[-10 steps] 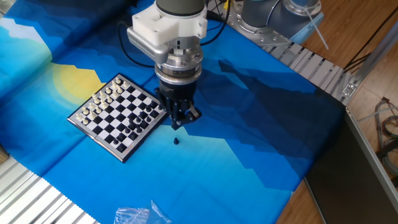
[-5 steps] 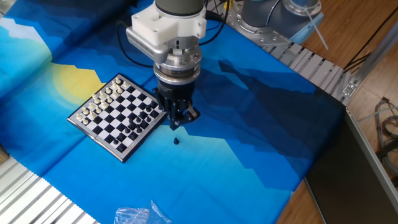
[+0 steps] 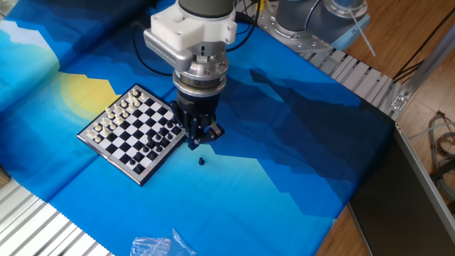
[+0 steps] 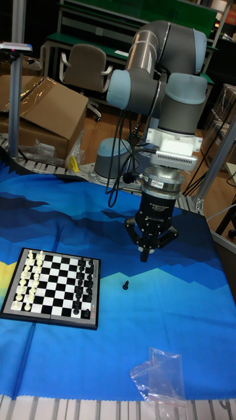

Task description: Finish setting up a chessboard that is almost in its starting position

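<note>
The chessboard (image 3: 135, 132) (image 4: 54, 296) lies on the blue cloth at the left, with white pieces along its far-left side and black pieces along the side nearest the arm. One small black piece (image 3: 201, 161) (image 4: 125, 284) stands alone on the cloth, just off the board's right corner. My gripper (image 3: 195, 143) (image 4: 144, 256) hangs above the cloth, a little above and behind that loose piece and close to the board's right edge. Its fingers meet at the tip, and I see nothing between them.
A crumpled clear plastic bag (image 3: 158, 246) (image 4: 158, 375) lies near the front edge of the cloth. Ribbed metal rails (image 3: 359, 80) border the table at the back right and front left. A cardboard box (image 4: 40, 108) and a chair (image 4: 86, 68) stand behind the table.
The gripper has shifted slightly left, towards the board's right edge. The loose black piece and the board have not moved.
</note>
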Action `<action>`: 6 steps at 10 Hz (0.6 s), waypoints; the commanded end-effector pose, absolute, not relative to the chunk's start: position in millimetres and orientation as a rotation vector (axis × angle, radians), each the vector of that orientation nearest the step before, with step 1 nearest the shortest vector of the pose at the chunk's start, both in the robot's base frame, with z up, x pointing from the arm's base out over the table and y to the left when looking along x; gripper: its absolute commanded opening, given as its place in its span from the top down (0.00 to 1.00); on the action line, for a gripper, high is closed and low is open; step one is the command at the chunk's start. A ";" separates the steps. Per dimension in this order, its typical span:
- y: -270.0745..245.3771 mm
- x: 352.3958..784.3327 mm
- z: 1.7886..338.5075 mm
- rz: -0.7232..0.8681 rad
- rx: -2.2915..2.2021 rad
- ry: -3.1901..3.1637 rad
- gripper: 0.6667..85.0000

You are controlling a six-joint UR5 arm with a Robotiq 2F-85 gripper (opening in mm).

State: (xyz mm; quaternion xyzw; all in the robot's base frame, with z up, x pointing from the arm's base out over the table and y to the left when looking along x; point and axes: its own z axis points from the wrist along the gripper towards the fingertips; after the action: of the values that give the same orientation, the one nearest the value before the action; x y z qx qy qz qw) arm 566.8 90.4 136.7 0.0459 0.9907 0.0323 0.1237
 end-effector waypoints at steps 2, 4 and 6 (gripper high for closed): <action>90.3 552.9 134.8 0.095 0.109 2.945 1.00; 92.7 539.2 132.6 0.111 0.151 2.998 1.00; 99.5 531.0 132.1 0.150 0.173 3.029 1.00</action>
State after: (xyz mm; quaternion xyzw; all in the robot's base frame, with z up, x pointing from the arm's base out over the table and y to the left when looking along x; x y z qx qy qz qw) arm 541.4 92.8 131.6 0.0478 0.9955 0.0353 0.0735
